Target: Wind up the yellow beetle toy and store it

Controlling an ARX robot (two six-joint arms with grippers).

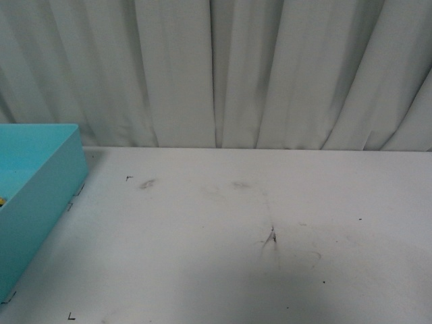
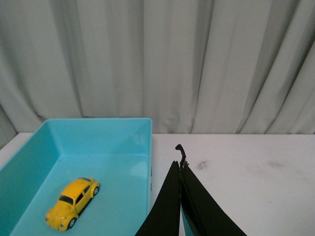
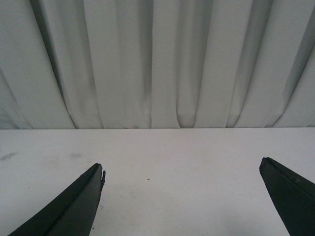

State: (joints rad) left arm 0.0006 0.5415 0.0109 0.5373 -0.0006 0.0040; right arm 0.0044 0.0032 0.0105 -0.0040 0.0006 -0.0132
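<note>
Holding nothing, left fingers (image 2: 167, 211) meet, right fingers (image 3: 74, 206) gape; yellow beetle toy (image 2: 73, 203) sits in cropped bin (image 2: 98, 137).

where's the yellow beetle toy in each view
front view: only a sliver of it shows, at the left edge, over the teal bin's wall.
left wrist view: the yellow beetle toy sits on its wheels on the bin's floor.
right wrist view: not in it.
shared landmark: the white curtain at the back, in all three views.

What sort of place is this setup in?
Likely a robot test bench: scuffed white table, plain curtain backdrop, and a turquoise bin holding the yellow beetle toy.
</note>
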